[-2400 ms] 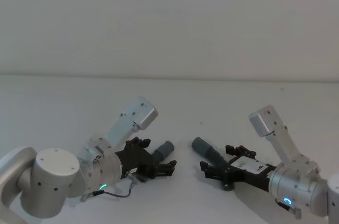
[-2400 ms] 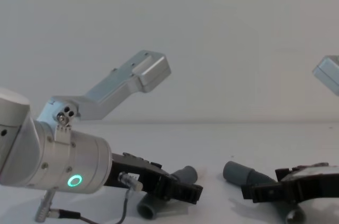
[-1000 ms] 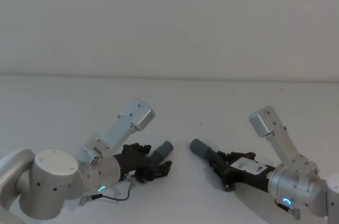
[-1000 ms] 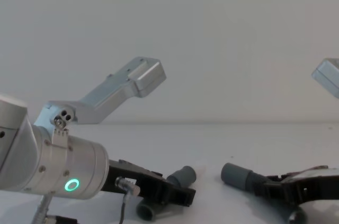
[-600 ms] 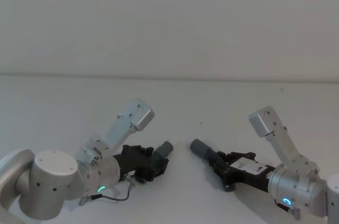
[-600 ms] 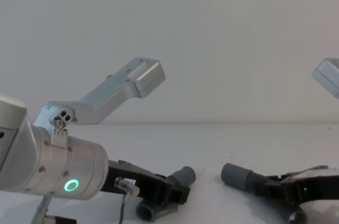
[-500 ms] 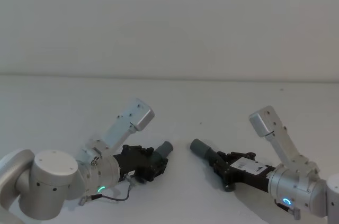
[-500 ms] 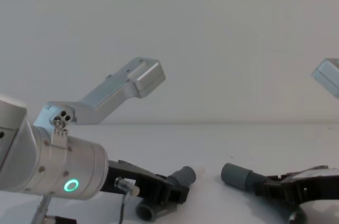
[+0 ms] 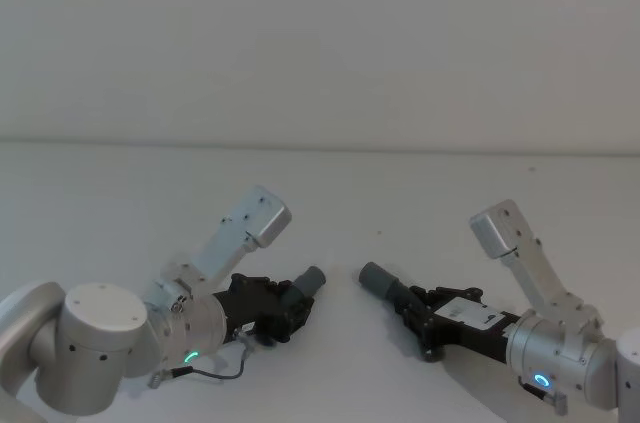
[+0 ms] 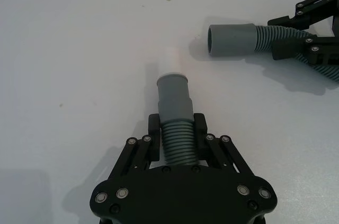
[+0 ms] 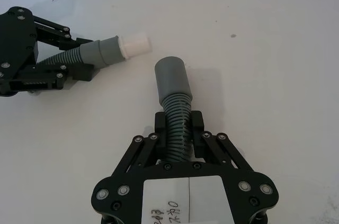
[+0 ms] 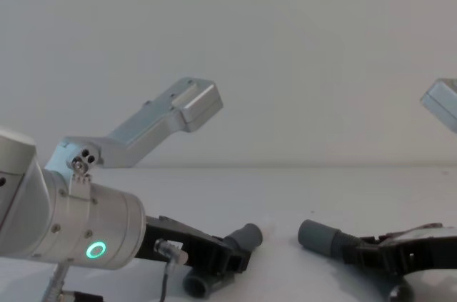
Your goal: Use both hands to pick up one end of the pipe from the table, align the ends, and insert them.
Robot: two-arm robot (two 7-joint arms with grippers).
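Note:
Two dark grey ribbed pipe pieces lie on the white table [image 9: 330, 203], their ends facing each other a small gap apart. My left gripper [image 10: 177, 124] is shut on the ribbed part of the left pipe [image 10: 175, 97], whose grey cuff carries a white spigot [image 10: 170, 62]. In the head view that gripper [image 9: 283, 309] sits low at the left with the cuff [image 9: 312, 280] poking out. My right gripper [image 11: 178, 121] is shut on the right pipe [image 11: 171, 78], its open cuff [image 9: 378, 279] pointing left. The chest view shows both cuffs [image 12: 246, 234] [image 12: 318, 236] near the table.
The left arm's silver elbow link [image 12: 164, 120] rises above the table, and the right arm's link [image 9: 510, 233] does the same on the other side. A plain wall stands behind the table's far edge.
Both grippers went from open around the hose pieces to shut on them; the right closed first, then the left. The pipes have barely shifted.

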